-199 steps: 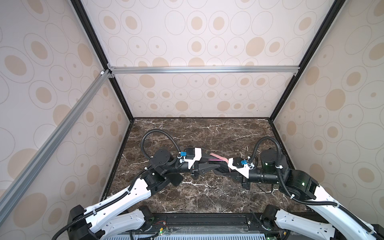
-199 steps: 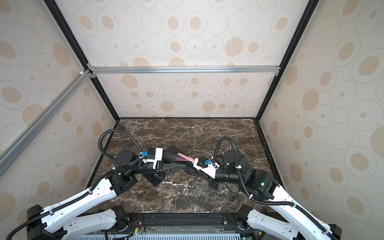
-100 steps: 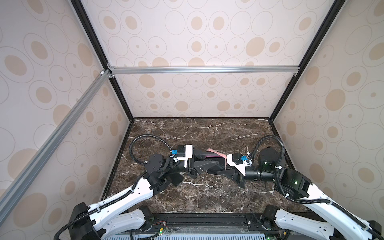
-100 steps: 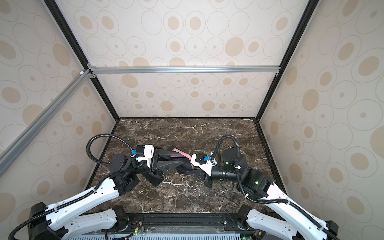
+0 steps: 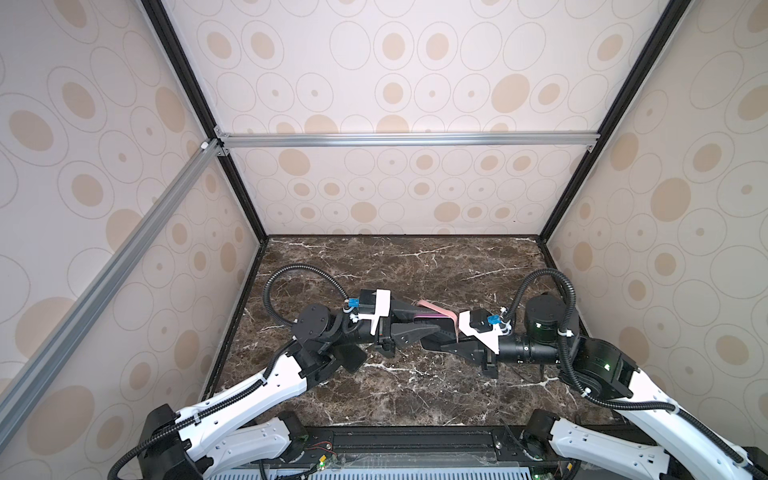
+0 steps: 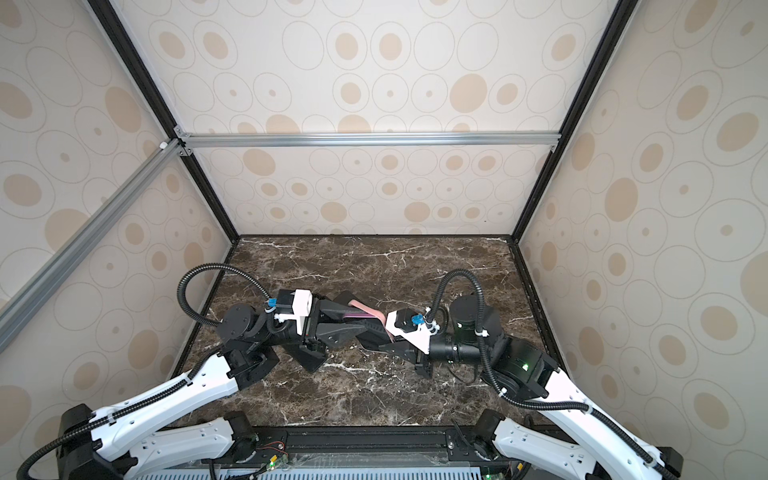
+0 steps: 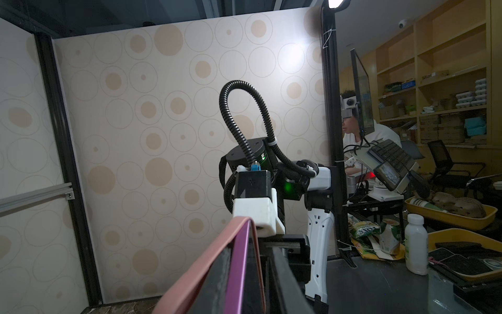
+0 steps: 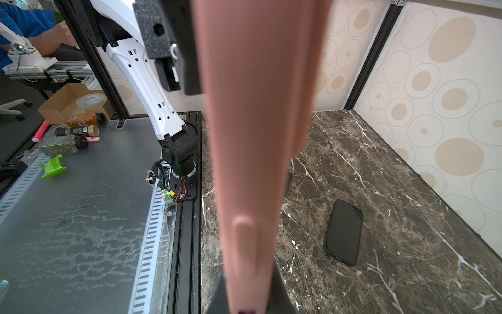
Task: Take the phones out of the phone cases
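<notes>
Both grippers hold a pink phone case [image 5: 436, 308] [image 6: 365, 308] off the marble table [image 5: 415, 266], at the middle in both top views. My left gripper [image 5: 428, 318] [image 6: 353, 318] is shut on its left end, where a purple strip runs inside the pink rim [image 7: 206, 269]. My right gripper [image 5: 446, 332] [image 6: 376, 332] is shut on the right end, and the case's pink back [image 8: 255, 136] fills the right wrist view. A black phone [image 8: 343, 232] lies flat on the marble, apart from both grippers. The arms hide it in the top left view and partly in the top right view.
Patterned walls close the table on three sides, with aluminium bars [image 5: 407, 139] higher up. A black rail [image 8: 187, 244] with the left arm's base [image 8: 179, 152] borders the front. Bottles [image 7: 415, 244] and trays stand outside the cell.
The two grippers swayed slightly left and up with the case, then came back to the right. Both grips on the case stayed the same.
</notes>
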### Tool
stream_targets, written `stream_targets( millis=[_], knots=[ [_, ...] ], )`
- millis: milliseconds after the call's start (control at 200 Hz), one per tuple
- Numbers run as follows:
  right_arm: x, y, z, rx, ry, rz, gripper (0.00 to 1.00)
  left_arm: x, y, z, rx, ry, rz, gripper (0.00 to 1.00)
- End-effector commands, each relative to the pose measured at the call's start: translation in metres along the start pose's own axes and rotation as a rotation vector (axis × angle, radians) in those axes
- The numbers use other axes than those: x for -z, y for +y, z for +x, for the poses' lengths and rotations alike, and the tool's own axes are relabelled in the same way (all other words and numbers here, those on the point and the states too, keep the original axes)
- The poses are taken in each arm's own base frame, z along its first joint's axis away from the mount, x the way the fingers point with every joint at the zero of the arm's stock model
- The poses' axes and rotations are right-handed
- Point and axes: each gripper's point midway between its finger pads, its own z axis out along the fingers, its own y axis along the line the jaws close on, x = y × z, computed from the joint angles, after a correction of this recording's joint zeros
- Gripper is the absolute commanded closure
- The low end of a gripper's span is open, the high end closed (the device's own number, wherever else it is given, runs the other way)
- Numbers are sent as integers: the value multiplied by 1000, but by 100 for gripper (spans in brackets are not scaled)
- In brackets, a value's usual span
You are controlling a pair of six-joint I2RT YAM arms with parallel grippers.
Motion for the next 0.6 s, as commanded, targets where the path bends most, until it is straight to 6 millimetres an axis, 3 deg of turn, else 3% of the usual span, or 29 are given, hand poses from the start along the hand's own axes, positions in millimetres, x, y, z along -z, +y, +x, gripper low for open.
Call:
stream_targets(
  millis=[0,390,595],
  knots=[
    [58,9,-117,257,-386,57,100,5,-15,92,242,279,115,76],
    [64,14,-116,278,-353,47,100,2,-13,93,241,285,138,77],
    [50,9,-104,205,-335,35,100,0,-4,79,168,248,79,91]
  ],
)
